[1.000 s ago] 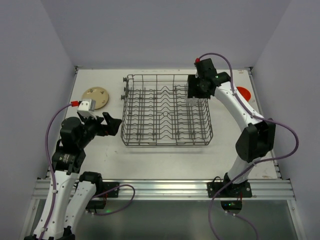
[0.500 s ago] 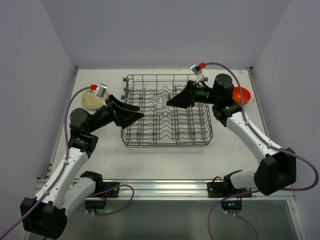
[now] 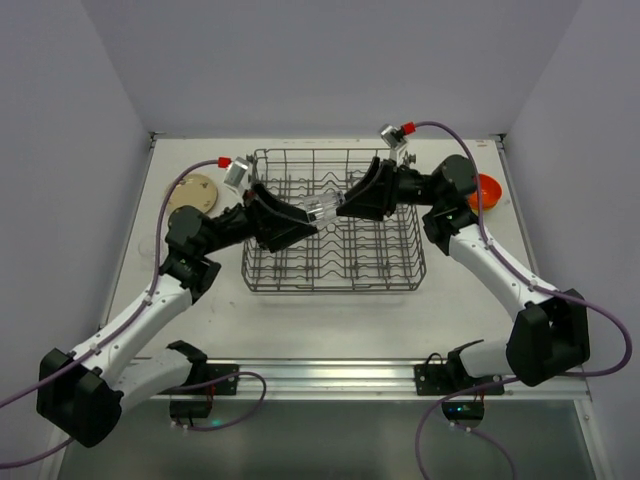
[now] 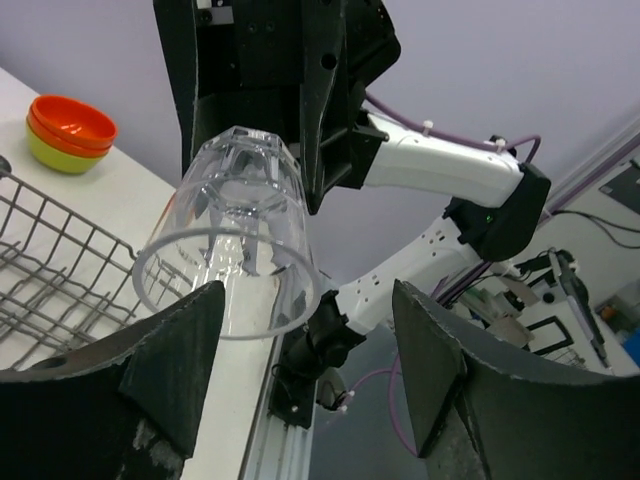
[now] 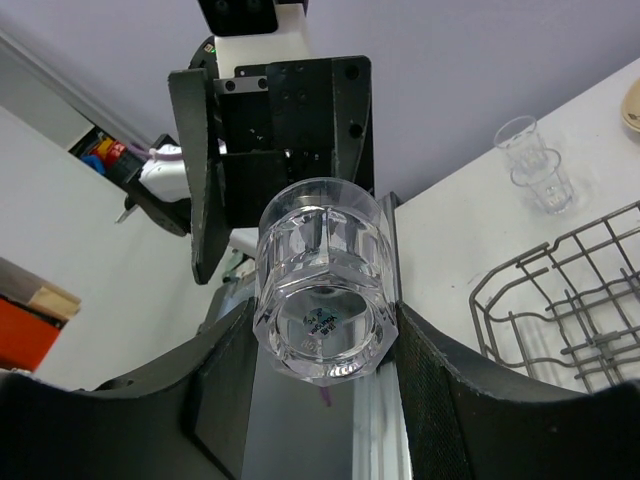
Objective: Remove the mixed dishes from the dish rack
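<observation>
We see the clear glass [image 4: 232,235] lying on its side in the air above the rack [image 3: 335,250], with its base end clamped in the right pincer [image 3: 348,206]. The left pincer [image 3: 298,218] is spread wide about the rim end and has no grip on it. We judge the glass light, stiff, slick and breakable. It is best taken around the mid-wall or the thick faceted base, with a gentle squeeze.

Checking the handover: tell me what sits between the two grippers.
A clear glass, above the dish rack, between left gripper and right gripper, in the top view.
</observation>
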`<state>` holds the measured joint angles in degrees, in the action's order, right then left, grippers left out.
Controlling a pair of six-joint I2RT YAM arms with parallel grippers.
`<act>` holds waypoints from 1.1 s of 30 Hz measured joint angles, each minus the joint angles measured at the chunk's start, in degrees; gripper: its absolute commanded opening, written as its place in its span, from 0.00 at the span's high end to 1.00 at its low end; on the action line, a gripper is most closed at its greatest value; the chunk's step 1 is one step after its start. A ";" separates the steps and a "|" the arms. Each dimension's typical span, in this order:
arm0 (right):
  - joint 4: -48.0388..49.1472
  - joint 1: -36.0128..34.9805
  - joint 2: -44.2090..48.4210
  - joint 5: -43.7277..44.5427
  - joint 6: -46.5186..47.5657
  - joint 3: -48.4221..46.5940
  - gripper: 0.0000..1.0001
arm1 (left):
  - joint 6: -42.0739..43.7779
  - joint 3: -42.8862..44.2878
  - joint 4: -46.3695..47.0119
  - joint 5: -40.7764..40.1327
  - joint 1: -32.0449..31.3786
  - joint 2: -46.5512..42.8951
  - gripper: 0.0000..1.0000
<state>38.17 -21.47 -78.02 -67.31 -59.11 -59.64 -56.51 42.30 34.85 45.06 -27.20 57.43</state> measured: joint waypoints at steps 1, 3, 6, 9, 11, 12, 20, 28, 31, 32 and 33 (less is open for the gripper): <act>-0.09 0.00 0.00 0.02 0.09 0.11 0.75 | -0.02 0.33 0.26 -0.46 -0.42 0.66 0.45; -0.42 -0.02 0.00 0.02 0.24 0.15 0.75 | 0.00 1.38 0.72 -1.09 -1.29 1.97 0.58; -1.09 -0.31 0.09 0.07 1.03 0.17 0.75 | 0.17 2.95 1.25 -1.97 -2.25 3.58 0.72; -1.97 -0.66 0.72 0.33 2.58 0.59 0.75 | 0.22 3.50 1.40 -2.89 -2.56 4.46 0.96; -2.34 -0.59 1.33 0.72 4.39 1.18 0.73 | 0.07 3.52 1.25 -3.32 -2.71 4.55 1.00; -2.38 -0.57 1.53 0.74 4.83 1.31 0.68 | 0.13 3.52 1.05 -3.56 -2.89 4.52 1.00; -15.58 0.61 5.18 9.03 11.58 3.17 0.01 | 13.49 11.72 -24.81 -16.90 -3.32 1.64 1.00; -48.15 2.40 10.54 36.41 27.67 -0.96 0.01 | 23.28 34.25 -73.02 -54.99 -2.97 2.64 1.00; -54.55 2.38 11.76 41.24 31.23 -1.51 0.01 | 23.17 33.35 -84.83 -62.69 -2.43 3.41 1.00; -55.95 2.36 12.13 42.53 32.15 -1.55 0.01 | 23.12 31.61 -87.80 -64.17 -2.12 3.41 1.00; -57.18 2.36 12.52 43.41 32.87 -1.55 0.01 | 23.12 29.59 -90.33 -64.83 -1.62 3.41 1.00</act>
<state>-19.00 -19.11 -65.49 -23.90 -26.24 -61.19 -33.39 71.90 -55.48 -19.77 -28.82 60.84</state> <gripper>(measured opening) 0.989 0.047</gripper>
